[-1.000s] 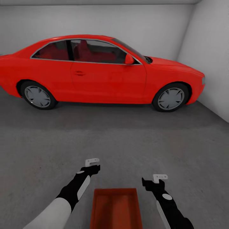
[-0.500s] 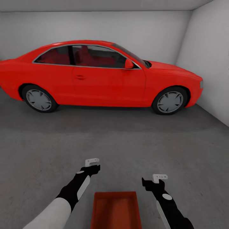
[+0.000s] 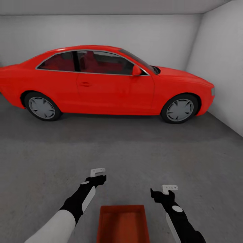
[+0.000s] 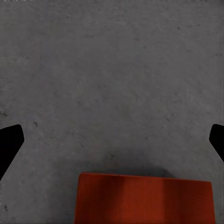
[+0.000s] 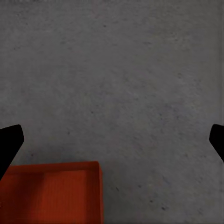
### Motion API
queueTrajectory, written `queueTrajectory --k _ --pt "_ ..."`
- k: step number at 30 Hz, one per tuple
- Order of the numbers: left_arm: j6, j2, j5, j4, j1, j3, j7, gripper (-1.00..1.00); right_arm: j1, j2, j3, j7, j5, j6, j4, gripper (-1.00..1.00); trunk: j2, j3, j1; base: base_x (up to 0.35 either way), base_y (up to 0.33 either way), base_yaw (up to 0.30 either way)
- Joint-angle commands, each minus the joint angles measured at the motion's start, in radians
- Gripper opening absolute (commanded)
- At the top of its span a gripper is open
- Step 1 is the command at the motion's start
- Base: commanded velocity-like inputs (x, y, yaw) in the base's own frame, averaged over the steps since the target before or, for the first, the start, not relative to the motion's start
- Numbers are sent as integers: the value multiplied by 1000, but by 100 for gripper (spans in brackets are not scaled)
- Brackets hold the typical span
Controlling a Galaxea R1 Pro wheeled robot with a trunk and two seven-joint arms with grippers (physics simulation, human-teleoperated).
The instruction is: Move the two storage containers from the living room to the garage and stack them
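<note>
Both arms are reaching forward and down from the lower edge of the head view. The left arm is entering at about 7 o'clock and angling toward 1 o'clock, white at the forearm and black toward the wrist, with the left end effector at its tip. The right arm is entering at about 5 o'clock and pointing toward 11 o'clock, ending in the right end effector. In each wrist view the two black fingertips are sitting at opposite edges, so both end effectors are standing wide apart, gripping nothing.
</note>
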State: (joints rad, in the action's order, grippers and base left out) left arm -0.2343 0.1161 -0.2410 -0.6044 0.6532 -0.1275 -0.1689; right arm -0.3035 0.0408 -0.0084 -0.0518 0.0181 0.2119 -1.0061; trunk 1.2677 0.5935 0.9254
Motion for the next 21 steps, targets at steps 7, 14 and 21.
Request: queueTrajectory --k 7,14,21 --pt "-4 -1 -11 -2 0 -6 -9 100 0 1 -1 -2 3 6 -2 100 -49 -21 -27 0 0 0" --pt "-3 0 -11 -2 0 -6 -8 100 0 1 -1 -2 3 6 -2 100 -98 -43 -54 0 0 0" --pt "-3 1 -11 -2 0 -6 -8 100 0 1 -1 -2 3 6 -2 100 -147 -70 -81 0 0 0"
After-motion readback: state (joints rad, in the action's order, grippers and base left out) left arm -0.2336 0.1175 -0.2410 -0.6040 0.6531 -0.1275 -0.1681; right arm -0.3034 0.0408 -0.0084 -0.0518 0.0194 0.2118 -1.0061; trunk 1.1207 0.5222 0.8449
